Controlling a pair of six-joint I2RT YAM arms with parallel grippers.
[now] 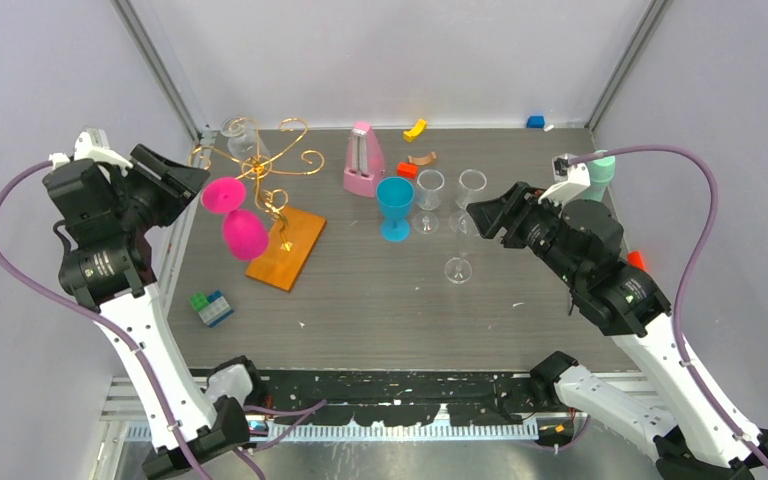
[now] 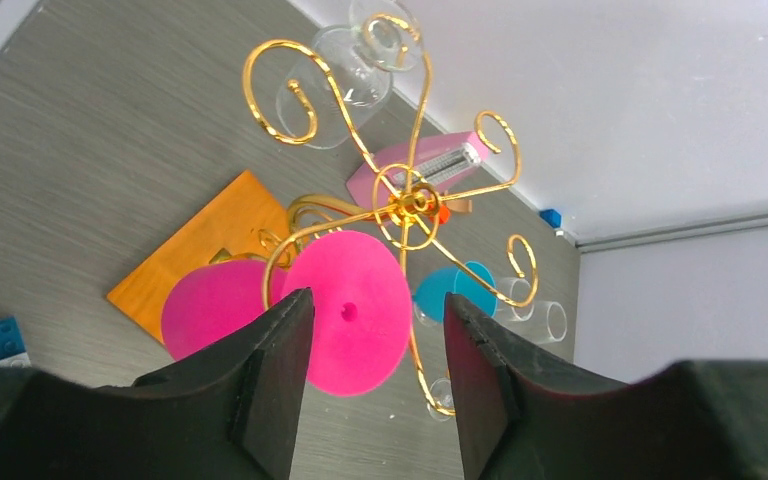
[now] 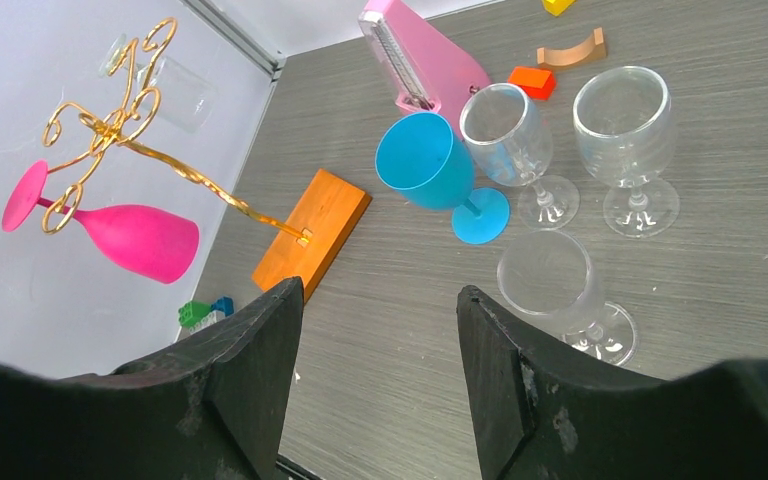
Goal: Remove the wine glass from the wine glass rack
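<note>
The gold wire wine glass rack (image 1: 282,160) stands on its orange-brown base (image 1: 287,250) at the table's left. A pink wine glass (image 1: 243,232) hangs upside down from a near-left arm, foot up. A clear wine glass (image 1: 241,134) hangs at the back. My left gripper (image 1: 192,181) is open, just left of the pink foot. In the left wrist view the pink foot (image 2: 352,312) shows between the open fingers of my left gripper (image 2: 375,315), under the rack (image 2: 410,203). My right gripper (image 1: 478,214) is open and empty, far right of the rack (image 3: 110,128).
A pink metronome (image 1: 363,160), a blue goblet (image 1: 395,207) and three clear glasses (image 1: 457,268) stand mid-table. Toy bricks (image 1: 211,307) lie near the left front. Small blocks (image 1: 415,129) lie at the back. A mint cup (image 1: 602,170) is behind the right arm.
</note>
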